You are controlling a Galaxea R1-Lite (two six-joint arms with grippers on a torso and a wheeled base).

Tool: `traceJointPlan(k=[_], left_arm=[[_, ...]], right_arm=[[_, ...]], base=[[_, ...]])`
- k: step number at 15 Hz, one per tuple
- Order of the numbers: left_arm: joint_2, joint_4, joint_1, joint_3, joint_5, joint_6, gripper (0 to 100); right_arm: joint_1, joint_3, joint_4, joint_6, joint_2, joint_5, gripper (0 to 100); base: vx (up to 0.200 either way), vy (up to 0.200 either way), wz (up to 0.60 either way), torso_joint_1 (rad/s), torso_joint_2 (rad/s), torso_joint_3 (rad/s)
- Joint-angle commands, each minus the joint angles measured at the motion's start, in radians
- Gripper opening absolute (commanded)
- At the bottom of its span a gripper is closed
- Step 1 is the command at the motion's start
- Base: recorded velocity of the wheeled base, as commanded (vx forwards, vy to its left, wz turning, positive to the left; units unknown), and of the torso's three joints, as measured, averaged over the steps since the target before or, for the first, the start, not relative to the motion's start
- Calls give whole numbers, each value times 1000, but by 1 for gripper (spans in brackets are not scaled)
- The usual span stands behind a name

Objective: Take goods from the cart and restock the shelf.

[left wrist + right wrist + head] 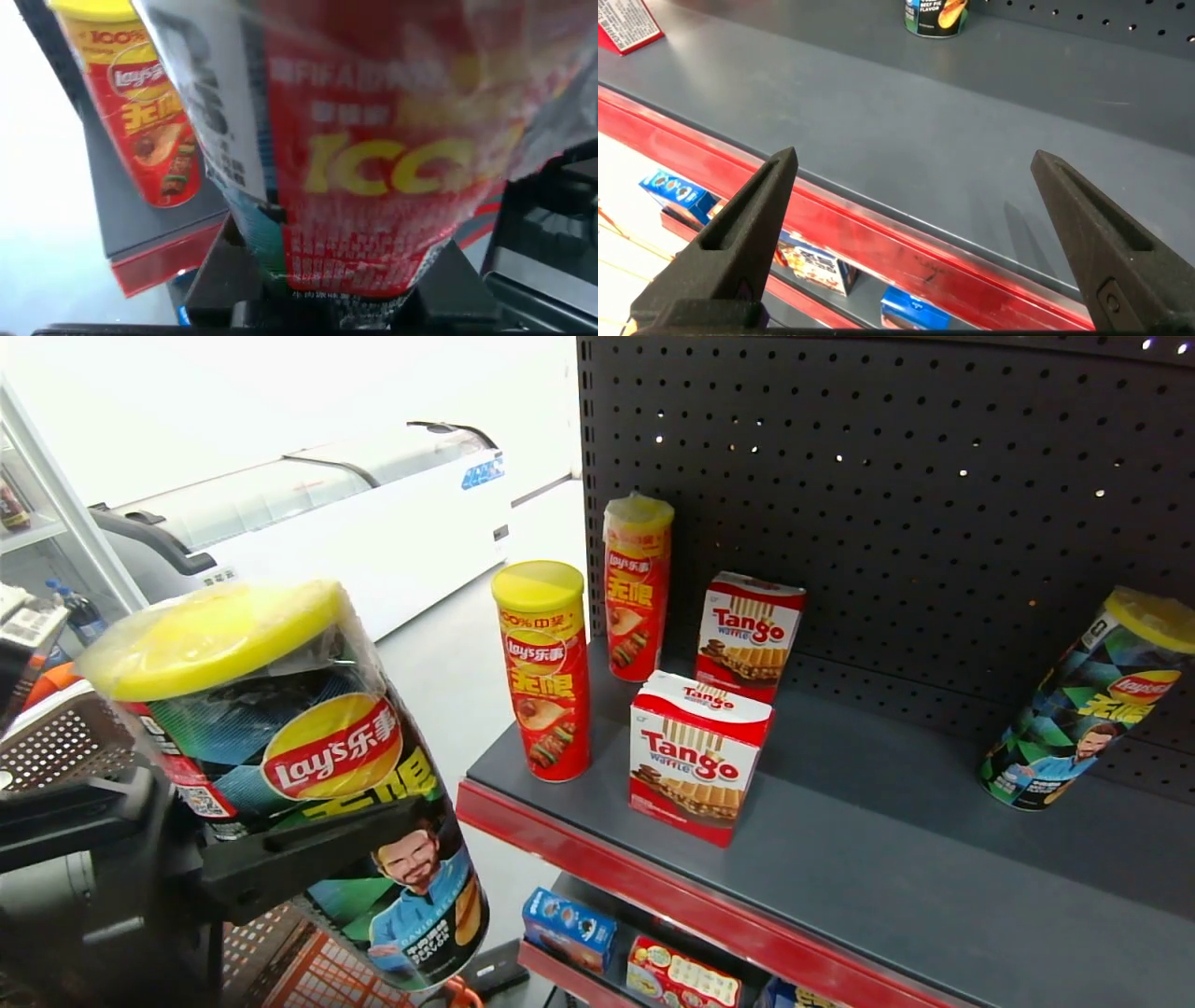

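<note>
Right now we see the left gripper (308,859) pinching the dark chips can (299,747) across its lower body, its black fingers (280,870) pressed into the wrapper. The yellow-lidded can tilts a little.

Our landmark is the front red can (543,672), which stands upright near the left end of the shelf (887,868). The dark chips can hangs to the left of the front red can and nearer to us, off the grey deck and apart from it. From the left wrist, the front red can (140,112) shows beyond the dark chips can.

Behind the front red can and slightly right stands a second red can (638,588), close to the pegboard (934,476). Just right of the front red can sits a wafer box (698,756), and another wafer box (750,635) stands farther back. Far to the right of the front red can, another dark can (1088,700) stands upright near the pegboard.

The right gripper (920,252) hovers with its claw spread wide above the red front lip (878,229) of the shelf, to the right of the front red can.
</note>
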Motion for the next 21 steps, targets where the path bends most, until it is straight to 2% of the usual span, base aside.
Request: traceJointPlan(k=[1, 4, 12, 21], left_arm=[[20, -9, -36, -12, -6, -15, 0], [22, -9, -59, -10, -51, -18, 0], [25, -9, -55, -9, -49, -18, 0], [9, -9, -46, 5, -23, -18, 0]], right_arm=[[2, 0, 0, 0, 0, 0, 100], [0, 0, 0, 0, 0, 0, 100], [0, 0, 0, 0, 0, 0, 100], [0, 0, -2, 0, 0, 0, 100]], base=[[0, 0, -600, 2, 2, 7], [0, 0, -600, 2, 2, 2], [0, 0, -600, 6, 4, 2], [0, 0, 0, 0, 0, 0]])
